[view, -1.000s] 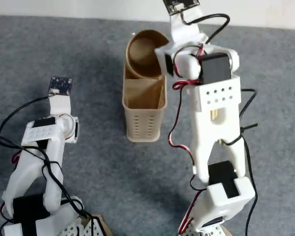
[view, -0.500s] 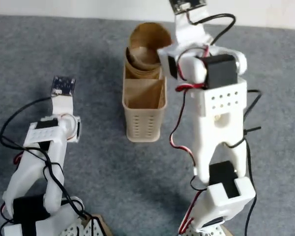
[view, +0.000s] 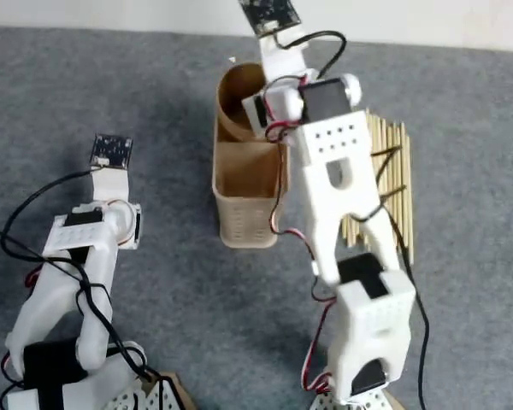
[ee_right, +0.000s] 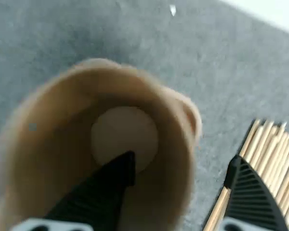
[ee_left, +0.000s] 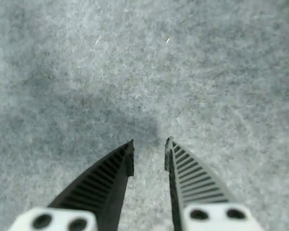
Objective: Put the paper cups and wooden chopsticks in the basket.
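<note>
One cup [view: 238, 102] stands in the basket [view: 250, 218]; the right gripper [ee_right: 182, 159] is still over the cup, jaws spread around its wall. Chopsticks [view: 389, 162] remain. Left gripper [ee_left: 148, 155] slightly parted, empty.

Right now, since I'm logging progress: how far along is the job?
Done, it seems: a paper cup sits in the far compartment of the basket. In hand: the right gripper, jaws open, straddles the cup's wall. Still to do: the wooden chopsticks lie on the carpet beside the basket.
</note>
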